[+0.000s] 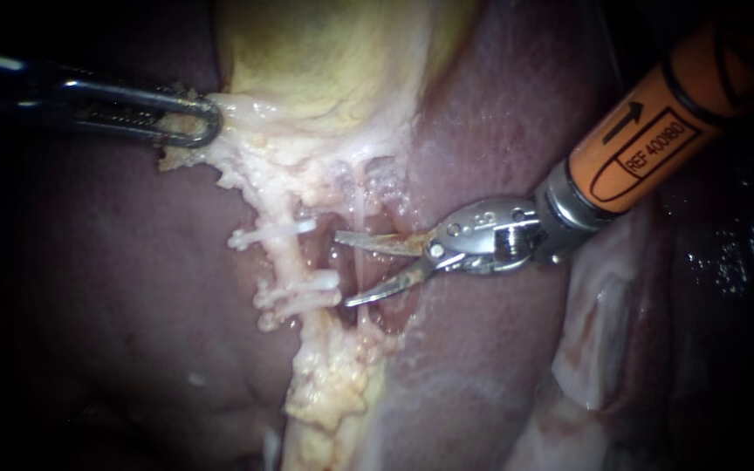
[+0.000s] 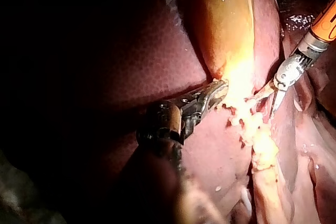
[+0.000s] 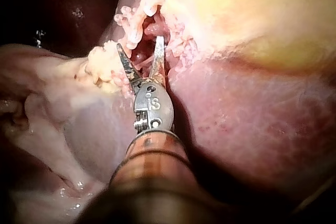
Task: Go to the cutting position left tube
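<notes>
The left tube (image 1: 288,257) is a single pale, lumpy cord that runs down from the neck of the gallbladder (image 1: 325,61) over the dark liver (image 1: 115,262), near the middle of my endoscope view. I count three white clips (image 1: 272,234) across it: one higher up and two close together lower down, with a short bare stretch of tube between them. Just beside it, on the side of my right instrument, one thin pale strand (image 1: 359,196) runs down in parallel and passes by the blade tips; I cannot tell whether it touches them.

I have two instruments in view. My right instrument (image 1: 343,268) ends in two slim blades, spread apart with nothing gripped. Their tips sit just beside the bare stretch, the gap level with it and not yet around the tube. Its shaft wears one orange sleeve (image 1: 647,139) with a printed label and an arrow on it.

My left instrument (image 1: 207,122) comes in from the left, well apart from the blades, its jaws closed on the pale tissue (image 1: 246,144) at the gallbladder's neck.
</notes>
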### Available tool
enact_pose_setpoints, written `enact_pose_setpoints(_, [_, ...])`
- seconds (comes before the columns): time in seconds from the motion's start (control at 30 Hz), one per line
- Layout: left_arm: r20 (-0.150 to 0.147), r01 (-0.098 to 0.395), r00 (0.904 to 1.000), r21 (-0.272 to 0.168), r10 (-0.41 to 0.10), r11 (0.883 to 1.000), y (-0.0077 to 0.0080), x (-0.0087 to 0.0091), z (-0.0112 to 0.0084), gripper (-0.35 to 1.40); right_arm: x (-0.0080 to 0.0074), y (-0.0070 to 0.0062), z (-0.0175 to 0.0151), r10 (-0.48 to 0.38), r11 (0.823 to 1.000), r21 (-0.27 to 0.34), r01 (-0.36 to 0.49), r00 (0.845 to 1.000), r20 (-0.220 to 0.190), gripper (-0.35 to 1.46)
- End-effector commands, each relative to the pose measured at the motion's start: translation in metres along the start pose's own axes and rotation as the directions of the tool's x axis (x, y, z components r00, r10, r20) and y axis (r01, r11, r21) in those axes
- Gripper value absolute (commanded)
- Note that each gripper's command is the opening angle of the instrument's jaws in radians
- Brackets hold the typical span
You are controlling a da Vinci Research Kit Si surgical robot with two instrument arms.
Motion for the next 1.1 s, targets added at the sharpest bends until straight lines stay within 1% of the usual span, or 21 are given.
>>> enact_pose_setpoints(0.03, [0.000, 0.000, 1.0000, 0.000, 0.000, 1.000, 0.0000, 0.0000, 0.0000, -0.35, -0.0001, 0.0001, 0.0002, -0.003, 1.000, 0.001, 0.003, 1.000, 0.001, 1.41])
enact_pose_setpoints(0.1, [0.000, 0.000, 1.0000, 0.000, 0.000, 1.000, 0.0000, 0.0000, 0.0000, -0.35, -0.0001, 0.0003, 0.0007, -0.006, 1.000, -0.001, 0.006, 1.000, 0.002, 1.43])
enact_pose_setpoints(0.17, [0.000, 0.000, 1.0000, 0.000, 0.000, 1.000, 0.0000, 0.0000, 0.0000, -0.35, 0.0000, 0.0003, 0.0010, -0.008, 1.000, 0.014, 0.008, 1.000, -0.002, 1.43])
enact_pose_setpoints(0.37, [0.000, 0.000, 1.0000, 0.000, 0.000, 1.000, 0.0000, 0.0000, 0.0001, -0.35, 0.0008, 0.0003, 0.0022, -0.019, 0.998, 0.056, 0.022, 0.999, -0.051, 1.38])
enact_pose_setpoints(0.47, [0.000, 0.000, 1.0000, 0.000, 0.000, 1.000, 0.0000, 0.0001, 0.0001, -0.35, 0.0014, 0.0004, 0.0031, -0.018, 0.998, 0.065, 0.021, 0.999, -0.051, 1.36])
enact_pose_setpoints(0.53, [0.000, 0.000, 1.0000, 0.000, 0.000, 1.000, 0.0000, 0.0001, 0.0001, -0.35, 0.0017, 0.0005, 0.0039, -0.019, 0.998, 0.064, 0.023, 0.998, -0.060, 1.36])
enact_pose_setpoints(0.63, [0.000, 0.000, 1.0000, 0.001, 0.000, 1.000, 0.0000, 0.0001, 0.0001, -0.35, 0.0021, 0.0006, 0.0049, -0.009, 0.998, 0.065, 0.014, 0.997, -0.073, 1.36])
enact_pose_setpoints(0.7, [0.000, 0.001, 1.0000, 0.001, -0.001, 1.000, 0.0000, 0.0001, 0.0001, -0.35, 0.0022, 0.0007, 0.0055, -0.001, 0.998, 0.069, 0.006, 0.997, -0.072, 1.36])
enact_pose_setpoints(0.83, [-0.001, 0.001, 1.0000, 0.001, -0.001, 1.000, 0.0001, 0.0001, 0.0002, -0.35, 0.0024, 0.0008, 0.0069, 0.021, 0.997, 0.078, -0.015, 0.996, -0.083, 1.36])
enact_pose_setpoints(1.1, [-0.001, 0.002, 1.0000, 0.002, -0.002, 1.000, 0.0002, 0.0001, 0.0003, -0.35, 0.0034, 0.0011, 0.0086, 0.082, 0.994, 0.081, -0.070, 0.986, -0.149, 1.38])
